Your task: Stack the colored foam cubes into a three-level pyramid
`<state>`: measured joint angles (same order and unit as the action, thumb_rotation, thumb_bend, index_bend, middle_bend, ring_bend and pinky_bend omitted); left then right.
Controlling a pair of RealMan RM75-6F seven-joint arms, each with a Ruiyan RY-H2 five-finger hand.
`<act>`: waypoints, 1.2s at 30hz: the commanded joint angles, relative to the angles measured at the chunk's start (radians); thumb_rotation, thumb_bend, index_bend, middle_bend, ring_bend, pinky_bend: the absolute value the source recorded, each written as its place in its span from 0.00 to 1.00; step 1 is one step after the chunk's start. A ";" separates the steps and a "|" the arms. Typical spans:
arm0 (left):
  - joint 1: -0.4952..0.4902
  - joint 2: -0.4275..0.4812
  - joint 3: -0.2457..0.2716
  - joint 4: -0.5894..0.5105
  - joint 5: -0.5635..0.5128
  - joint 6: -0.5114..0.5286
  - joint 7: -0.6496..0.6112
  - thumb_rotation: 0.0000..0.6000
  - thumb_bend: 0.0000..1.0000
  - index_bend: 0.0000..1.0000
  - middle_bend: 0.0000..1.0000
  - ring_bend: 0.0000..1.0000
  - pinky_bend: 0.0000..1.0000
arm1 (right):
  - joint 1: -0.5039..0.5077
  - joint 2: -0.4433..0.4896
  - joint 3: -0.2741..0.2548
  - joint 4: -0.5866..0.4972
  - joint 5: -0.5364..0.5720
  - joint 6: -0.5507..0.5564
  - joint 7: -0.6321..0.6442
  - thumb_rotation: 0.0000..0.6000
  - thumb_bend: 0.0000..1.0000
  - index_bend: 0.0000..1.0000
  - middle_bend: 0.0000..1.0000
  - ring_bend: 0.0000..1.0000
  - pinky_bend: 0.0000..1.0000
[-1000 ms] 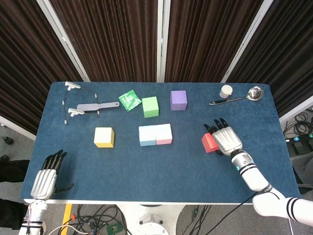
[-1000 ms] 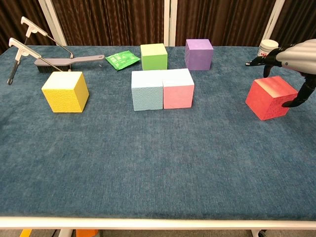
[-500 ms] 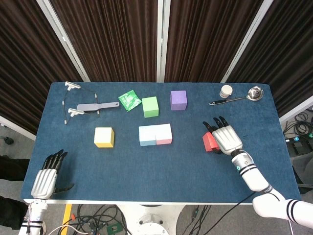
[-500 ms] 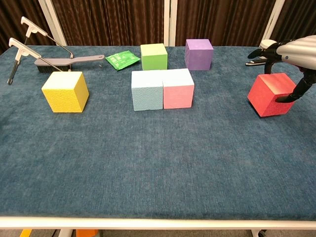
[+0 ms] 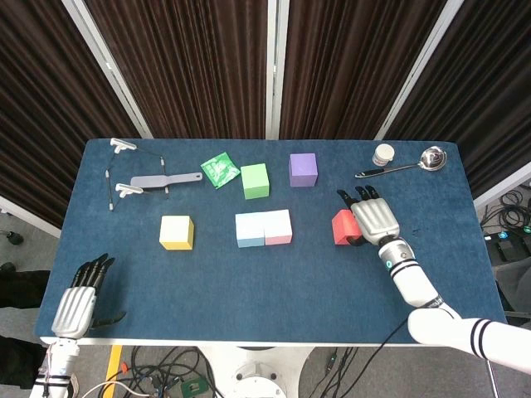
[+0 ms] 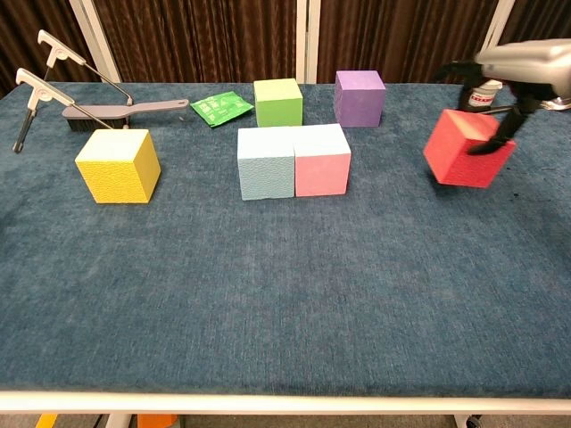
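right hand lifts red cube toward the base row.

blue cloth tabletop [image 5: 274, 282]: the red foam cube [image 6: 464, 148], gripped by the right hand [image 5: 372, 220], has risen off the cloth, tilted, and shifted inward from the right edge toward the touching light-blue foam cube [image 5: 250, 230] and pink foam cube [image 5: 278, 226] mid-table. left hand [image 5: 79, 297] idles open at the near left corner.

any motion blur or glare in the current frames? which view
Chest view: the right hand and the red cube it holds are softened by motion blur, while the pink cube stays sharp. Head view: everything is crisp and evenly lit, with a small highlight on the ladle bowl.
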<state>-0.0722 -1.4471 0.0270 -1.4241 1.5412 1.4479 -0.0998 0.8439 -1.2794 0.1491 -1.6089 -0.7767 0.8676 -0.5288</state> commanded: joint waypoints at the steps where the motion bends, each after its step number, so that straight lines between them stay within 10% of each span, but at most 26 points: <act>1: 0.004 0.001 0.005 0.005 0.008 0.007 -0.010 1.00 0.01 0.05 0.01 0.00 0.00 | 0.099 -0.027 0.025 -0.049 0.123 0.006 -0.134 1.00 0.20 0.00 0.51 0.05 0.00; 13: 0.014 -0.019 0.021 0.068 0.033 0.029 -0.096 1.00 0.01 0.05 0.01 0.00 0.00 | 0.293 -0.132 0.014 -0.048 0.416 0.103 -0.380 1.00 0.19 0.00 0.51 0.05 0.00; 36: 0.022 -0.028 0.031 0.116 0.046 0.041 -0.148 1.00 0.01 0.05 0.01 0.00 0.00 | 0.410 -0.259 0.013 0.053 0.567 0.145 -0.495 1.00 0.17 0.00 0.52 0.05 0.00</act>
<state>-0.0504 -1.4750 0.0579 -1.3078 1.5870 1.4887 -0.2483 1.2535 -1.5384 0.1618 -1.5557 -0.2103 1.0125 -1.0233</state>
